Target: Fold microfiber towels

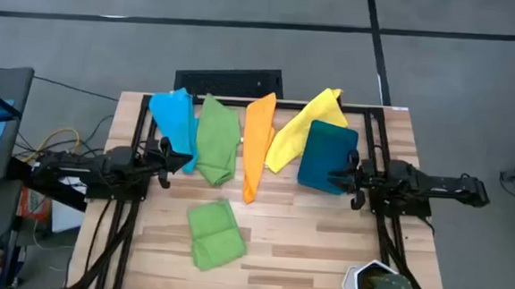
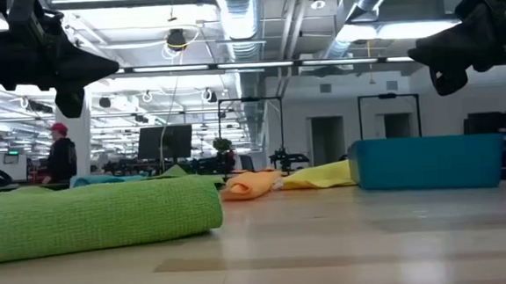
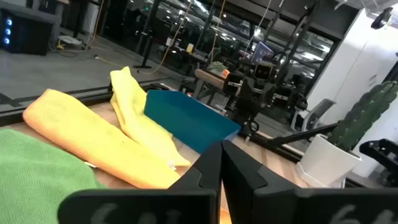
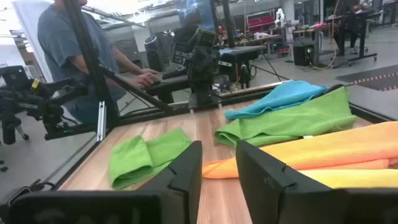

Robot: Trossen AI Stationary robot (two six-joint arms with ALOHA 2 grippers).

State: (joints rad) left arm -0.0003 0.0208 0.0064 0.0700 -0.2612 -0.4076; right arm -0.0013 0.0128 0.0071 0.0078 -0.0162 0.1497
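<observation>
Folded green towel lies nearest, unlabelled; left hand clenched, right hand released.

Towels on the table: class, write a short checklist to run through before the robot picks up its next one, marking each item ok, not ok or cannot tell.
1. Folded green towel lies apart from the row: ok.
2. Orange towel uncovered, reachable: ok.
3. Left end effector free of cloth: ok, shut and empty.
4. Right end effector ready to grasp: ok, open and empty.
5. Yellow towel clear of the teal bin: not ok, bin overlaps it.
</observation>
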